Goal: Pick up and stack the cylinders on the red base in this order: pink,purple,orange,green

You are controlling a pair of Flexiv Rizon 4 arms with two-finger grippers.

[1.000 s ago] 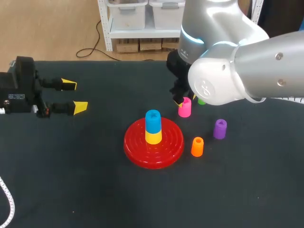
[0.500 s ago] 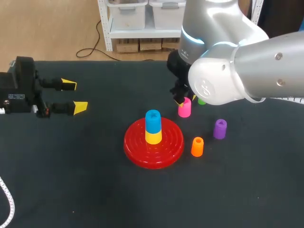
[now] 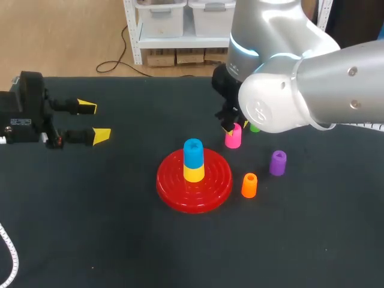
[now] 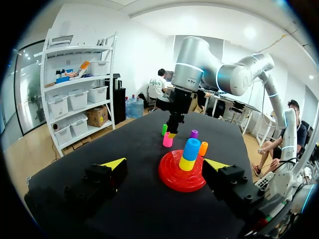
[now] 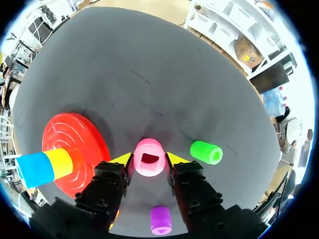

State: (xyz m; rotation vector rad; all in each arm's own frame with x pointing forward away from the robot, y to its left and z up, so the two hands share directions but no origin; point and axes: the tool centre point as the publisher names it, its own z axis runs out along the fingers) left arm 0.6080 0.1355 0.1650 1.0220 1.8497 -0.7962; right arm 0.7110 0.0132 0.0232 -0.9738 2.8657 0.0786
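**A:** Largest item?

**B:** One black matt table, carrying everything below.

**A:** The arms?

**B:** Two.
- The bulky silver right arm enters from the right and reaches over the far half of the table, just past the middle. Its right pincer points straight down, with the yellow tips clamped on opposite sides of a short hollow pink cylinder.
- The black-bodied left arm is held well above the table at the left edge. Its left pincer lies level with its tips spread wide, nothing between them, well apart from every piece.

**A:** Next in size?

**B:** One round red base with ringed ridges, near the middle of the table. On its centre stands one yellow cylinder, with one light-blue cylinder stacked on it. Both are upright.

**A:** Loose pieces?

**B:** Four, all off the red base and to its right.
- The pink cylinder stands upright on the table, open end up, just beyond the far-right rim of the base, and is gripped as noted.
- One purple cylinder stands upright, near the base and further right than the pink.
- One orange cylinder stands upright just beside the base's right rim, between the base and the purple one.
- One green cylinder stands upright just beyond the pink cylinder. From overhead it is largely hidden behind the right arm.
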